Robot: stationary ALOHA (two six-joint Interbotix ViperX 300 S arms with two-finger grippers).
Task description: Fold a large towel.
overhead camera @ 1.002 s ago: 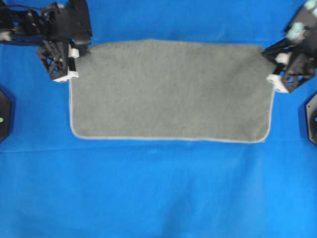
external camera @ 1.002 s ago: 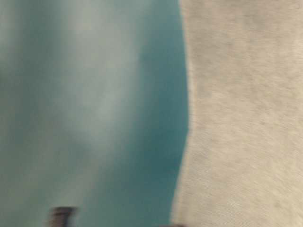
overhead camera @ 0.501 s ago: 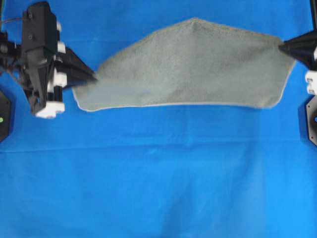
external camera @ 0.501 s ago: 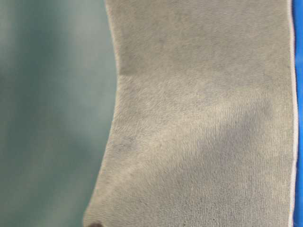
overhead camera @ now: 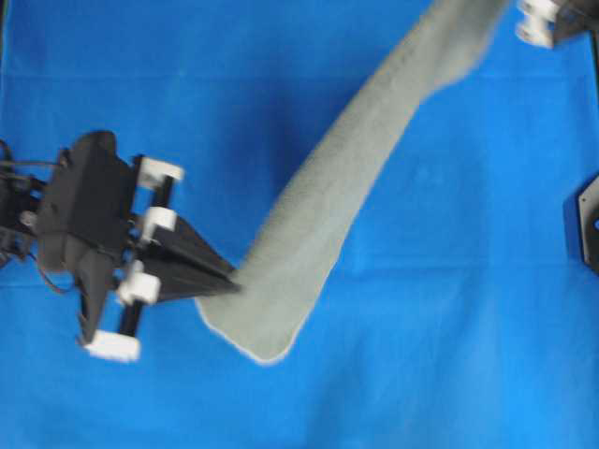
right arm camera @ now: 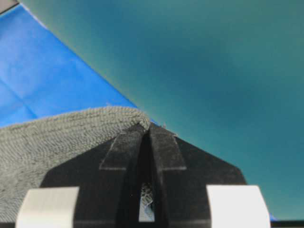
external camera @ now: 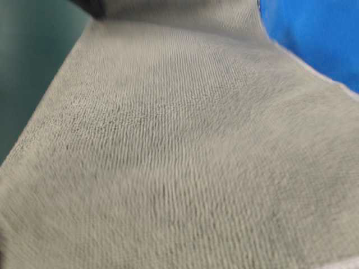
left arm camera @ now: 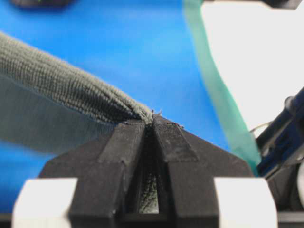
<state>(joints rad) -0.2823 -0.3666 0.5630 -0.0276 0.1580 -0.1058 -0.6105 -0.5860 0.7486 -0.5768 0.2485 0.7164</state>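
My left hand (left arm camera: 153, 122) and right hand (right arm camera: 146, 127) each pinch a corner of the towel (overhead camera: 323, 201), which hangs slung diagonally above the blue sheet (overhead camera: 449, 309). It looks soft, light and floppy, so I judge the hemmed corners give the surest hold.

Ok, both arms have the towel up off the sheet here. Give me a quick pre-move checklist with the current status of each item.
1. Left gripper pinching the towel: ok, cloth sits between its shut jaws.
2. Right gripper pinching the towel: ok, cloth in its shut jaws.
3. Towel spread flat between the arms: not ok, it hangs as a narrow diagonal band.
4. Low end clear of the blue sheet: cannot tell.
5. Right gripper within the overhead view: not ok, only its edge shows at the top right.
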